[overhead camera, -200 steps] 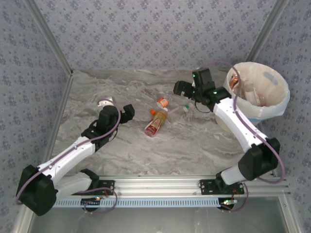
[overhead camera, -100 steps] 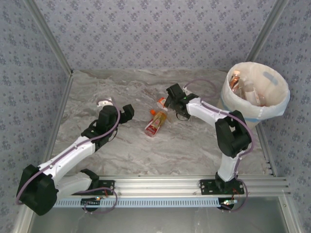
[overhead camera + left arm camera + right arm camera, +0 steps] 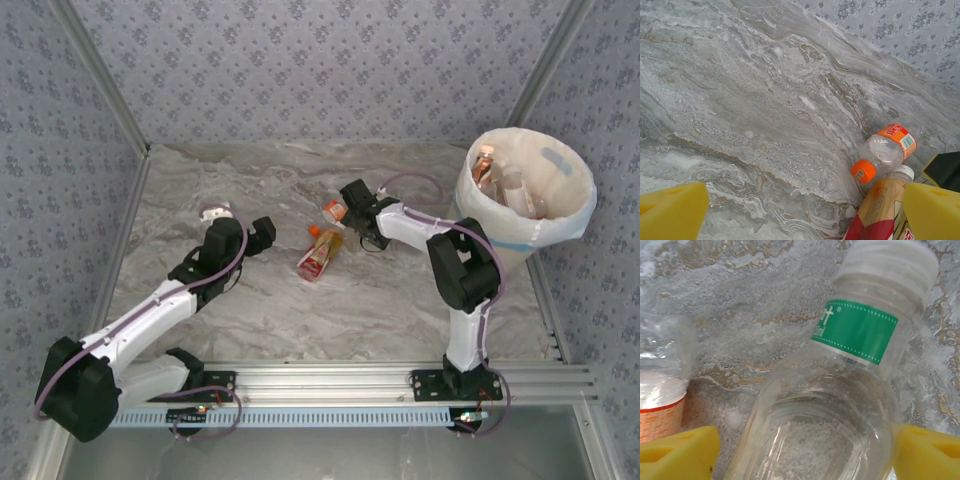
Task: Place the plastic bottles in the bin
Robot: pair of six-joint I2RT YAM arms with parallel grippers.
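Note:
My right gripper [image 3: 352,203] is low on the table, open [image 3: 807,440] around a clear bottle with a green label [image 3: 855,330] and a white cap. The right yellow finger [image 3: 932,452] meets the bottle's side; the left finger [image 3: 677,452] stands clear of it. Next to it lie an orange-labelled, orange-capped bottle [image 3: 335,210] [image 3: 887,150] and a bottle with a red and yellow label [image 3: 320,253] [image 3: 880,210]. My left gripper [image 3: 262,232] is open [image 3: 802,200] over bare table, left of those two. The bin [image 3: 570,215] stands at the far right, with bottles [image 3: 487,165] inside.
The marble table [image 3: 250,300] is walled by patterned panels [image 3: 300,70] at the back and both sides. A metal rail [image 3: 330,380] runs along the near edge. The right arm's elbow [image 3: 462,262] stands between the bin and the bottles.
The right arm has swung from beside the bin to the left and down, bringing its gripper over the clear bottle. The left arm has barely moved.

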